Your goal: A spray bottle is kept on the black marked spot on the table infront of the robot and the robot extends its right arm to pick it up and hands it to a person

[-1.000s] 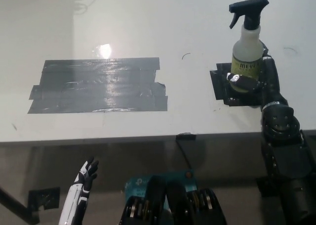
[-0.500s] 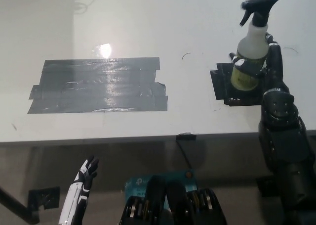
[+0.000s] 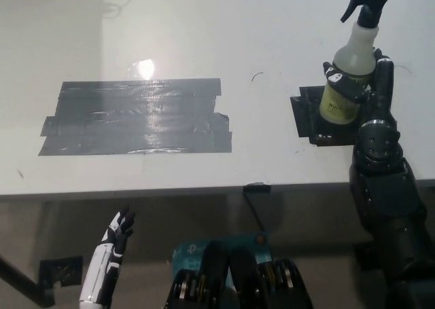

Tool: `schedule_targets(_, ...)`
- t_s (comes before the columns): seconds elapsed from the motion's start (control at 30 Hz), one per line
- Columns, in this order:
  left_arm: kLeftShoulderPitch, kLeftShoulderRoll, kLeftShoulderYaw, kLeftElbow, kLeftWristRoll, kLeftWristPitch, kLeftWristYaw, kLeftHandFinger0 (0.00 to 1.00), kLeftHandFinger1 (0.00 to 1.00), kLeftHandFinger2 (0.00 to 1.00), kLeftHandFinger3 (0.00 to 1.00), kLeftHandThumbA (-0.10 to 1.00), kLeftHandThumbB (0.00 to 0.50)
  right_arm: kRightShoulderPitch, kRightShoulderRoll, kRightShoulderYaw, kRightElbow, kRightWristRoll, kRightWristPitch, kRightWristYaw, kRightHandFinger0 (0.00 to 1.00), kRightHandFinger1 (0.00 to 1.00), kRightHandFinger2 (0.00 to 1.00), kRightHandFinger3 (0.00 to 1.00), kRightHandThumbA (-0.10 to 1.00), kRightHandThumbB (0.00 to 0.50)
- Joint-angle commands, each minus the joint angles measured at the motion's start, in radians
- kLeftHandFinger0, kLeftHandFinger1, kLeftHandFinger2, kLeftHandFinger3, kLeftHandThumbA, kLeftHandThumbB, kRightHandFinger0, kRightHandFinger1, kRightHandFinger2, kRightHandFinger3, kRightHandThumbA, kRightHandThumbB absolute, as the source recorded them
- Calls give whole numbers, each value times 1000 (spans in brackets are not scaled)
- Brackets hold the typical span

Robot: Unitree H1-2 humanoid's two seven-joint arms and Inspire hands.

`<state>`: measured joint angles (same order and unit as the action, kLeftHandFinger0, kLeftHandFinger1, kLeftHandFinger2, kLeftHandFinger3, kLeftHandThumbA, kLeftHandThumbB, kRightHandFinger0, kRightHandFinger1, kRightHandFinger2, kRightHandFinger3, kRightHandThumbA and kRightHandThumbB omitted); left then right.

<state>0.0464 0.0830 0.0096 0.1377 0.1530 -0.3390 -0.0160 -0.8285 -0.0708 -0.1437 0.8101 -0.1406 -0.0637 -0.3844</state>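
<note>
A spray bottle with a white body, yellow-green label and black trigger head is tilted to the right at the small black marked spot at the table's right. My black right hand is shut around the bottle's lower body, with the arm reaching in from the bottom right. The bottle's base shows below the fingers, but I cannot tell whether it is off the spot. My white left hand rests low at the lower left, below the table edge, fingers apart and holding nothing.
A large patch of grey-black tape covers the white table at middle left. The table's front edge runs across the picture, with a small dark clip on it.
My right hand has closed on the spray bottle and shifted it a little to the right, tilting it. The left hand has stayed put.
</note>
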Motion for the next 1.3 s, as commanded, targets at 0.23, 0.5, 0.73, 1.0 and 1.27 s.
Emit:
schedule_targets(0.23, -6, 9, -2, -10, -4, -41, 12, 1000, 1000, 1000, 1000, 1000, 218, -40, 13, 54, -258, -44, -76, -17, 76, 422, 806, 781, -100, 178)
schedule_targets(0.5, -12, 10, -5, -4, -5, -35, 7, 1000, 1000, 1000, 1000, 1000, 236, -60, 60, 126, -533, -77, 73, 29, 52, 369, 755, 735, -100, 177)
schedule_targets(0.73, -14, 10, -11, -10, 2, -31, 5, 1000, 1000, 1000, 1000, 1000, 237, -103, 97, 176, -460, -96, 78, 22, 35, 461, 835, 813, -100, 146)
schedule_targets(1.0, -15, 13, -14, -13, -2, -20, -1, 1000, 1000, 1000, 1000, 1000, 240, -148, 151, 212, -288, -111, 53, -15, 10, 440, 821, 823, -100, 149)
schedule_targets(1.27, -12, 16, -18, -11, 9, -20, 1, 1000, 1000, 1000, 1000, 1000, 263, -220, 201, 223, -54, -96, -33, -38, 0, 340, 712, 767, -100, 146)
